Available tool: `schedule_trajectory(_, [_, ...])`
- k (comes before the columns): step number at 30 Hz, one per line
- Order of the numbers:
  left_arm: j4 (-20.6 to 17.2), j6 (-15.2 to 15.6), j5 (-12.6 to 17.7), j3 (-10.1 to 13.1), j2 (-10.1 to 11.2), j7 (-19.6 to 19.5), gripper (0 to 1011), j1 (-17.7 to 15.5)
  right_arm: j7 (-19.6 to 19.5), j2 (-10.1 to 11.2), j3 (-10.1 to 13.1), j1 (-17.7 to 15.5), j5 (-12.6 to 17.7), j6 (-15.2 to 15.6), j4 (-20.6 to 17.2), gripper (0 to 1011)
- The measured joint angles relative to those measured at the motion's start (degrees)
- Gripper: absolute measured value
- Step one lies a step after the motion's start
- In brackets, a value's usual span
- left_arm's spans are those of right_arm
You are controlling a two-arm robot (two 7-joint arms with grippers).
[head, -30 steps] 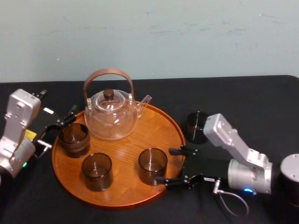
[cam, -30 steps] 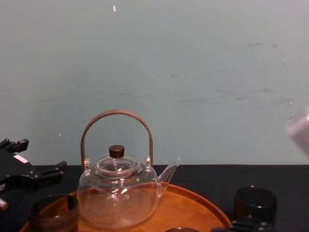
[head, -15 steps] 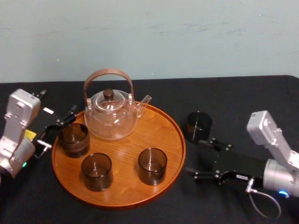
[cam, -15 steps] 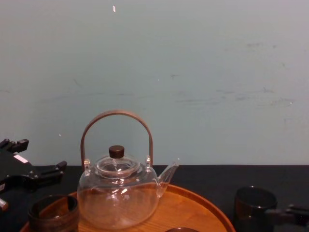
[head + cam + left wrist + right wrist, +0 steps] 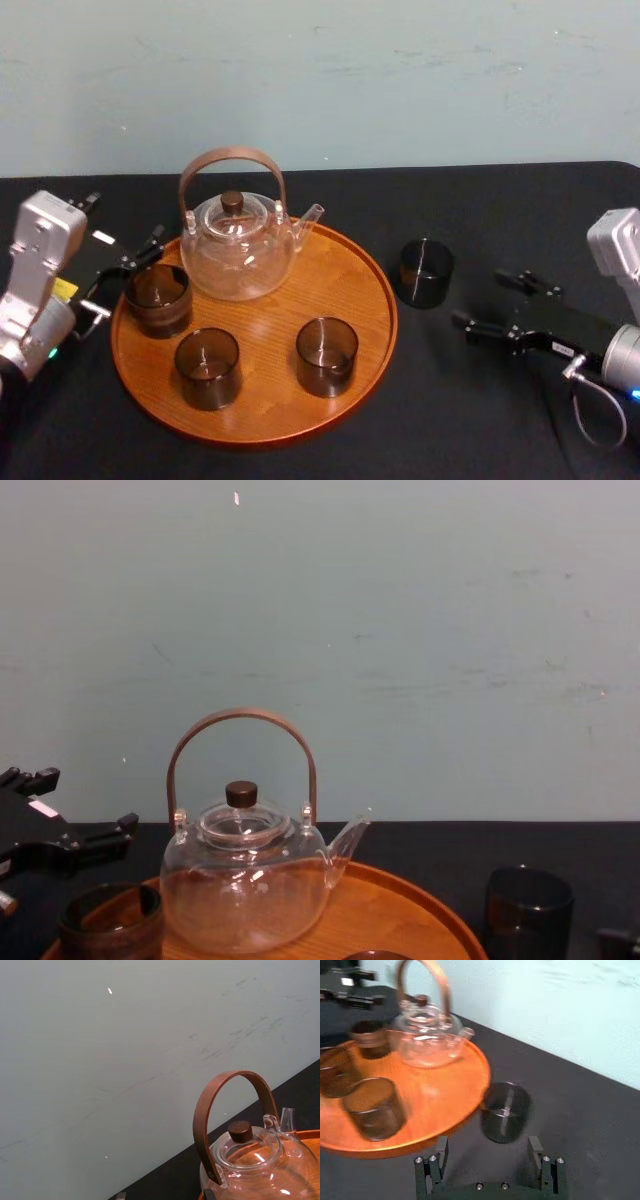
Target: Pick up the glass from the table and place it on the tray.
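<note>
open table right of glass, tray left

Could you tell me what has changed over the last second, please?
The right gripper, open, drew back rightward from the front-right glass on the tray and now sits right of the dark glass on the table. The left gripper and teapot stayed put.

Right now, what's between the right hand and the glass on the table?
Only bare black table lies between the right hand and the glass, as the head view shows.
</note>
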Motion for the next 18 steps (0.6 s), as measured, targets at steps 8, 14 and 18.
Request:
schedule_trajectory(8, [0.0,0.0,0.0,0.0,0.0,0.0,1002,0.0,-3.6,-2.7,1.2,1.8,-0.2,6.0,2.0,1002])
schedule_trajectory(14, [0.0,0.0,0.0,0.0,0.0,0.0,1001,0.0,-4.0,-4.0,0.8,3.6,-1.0,8.8,3.7,1002])
schedule_trajectory(18, [0.0,0.0,0.0,0.0,0.0,0.0,1001,0.0,-3.6,-4.9,0.0,5.4,-1.8,10.0,5.1,1002])
